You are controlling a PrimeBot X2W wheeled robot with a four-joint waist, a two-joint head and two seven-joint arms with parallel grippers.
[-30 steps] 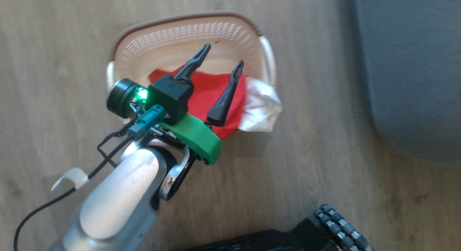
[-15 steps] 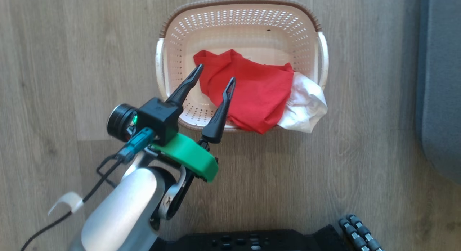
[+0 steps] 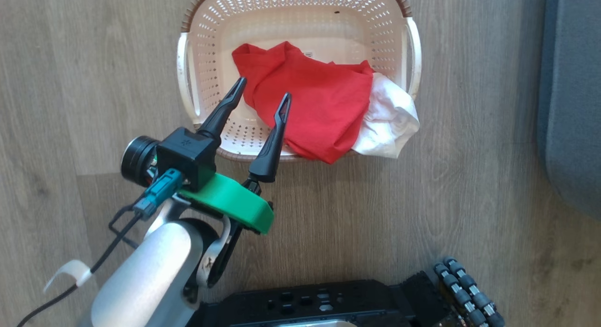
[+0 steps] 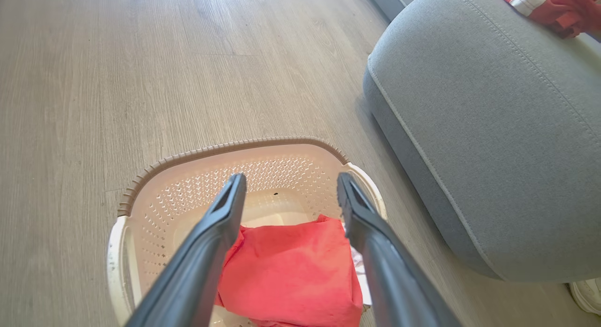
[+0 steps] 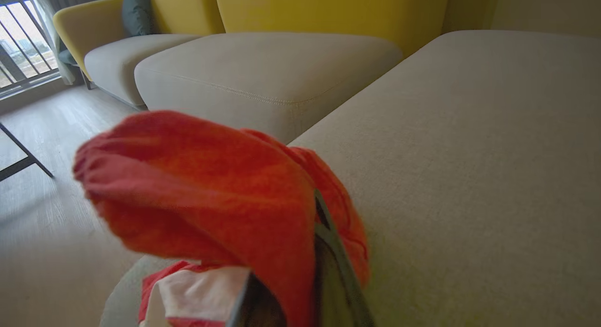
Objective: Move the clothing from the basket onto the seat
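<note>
The cream basket [image 3: 185, 78] stands on the wood floor, with a bright red garment [image 3: 314, 106] inside and a white garment [image 3: 389, 125] hanging over its right rim. My left gripper [image 3: 264, 90] hovers open over the basket's near left part, its fingers framing the red garment [image 4: 291, 270] and the basket's [image 4: 225, 148] rim. The grey seat [image 3: 573, 106] lies to the right; on the seat [image 4: 493, 130] rests a red-and-white piece [image 4: 554, 3]. My right gripper [image 5: 305, 209] is above the seat [image 5: 469, 153], wrapped in red cloth [image 5: 202, 186] with white trim [image 5: 197, 289].
My black base [image 3: 305, 303] and a roller wheel [image 3: 465, 289] sit at the bottom. Beyond the seat are another grey cushion [image 5: 263, 78] and a yellow sofa back [image 5: 328, 12]. A black table leg [image 5: 23, 158] stands on the floor. A white shoe [image 4: 587, 294] lies beside the seat.
The head camera has swung, shifting the whole picture. My left gripper stays open; it was over the red garment and is now over the basket's near left part.
</note>
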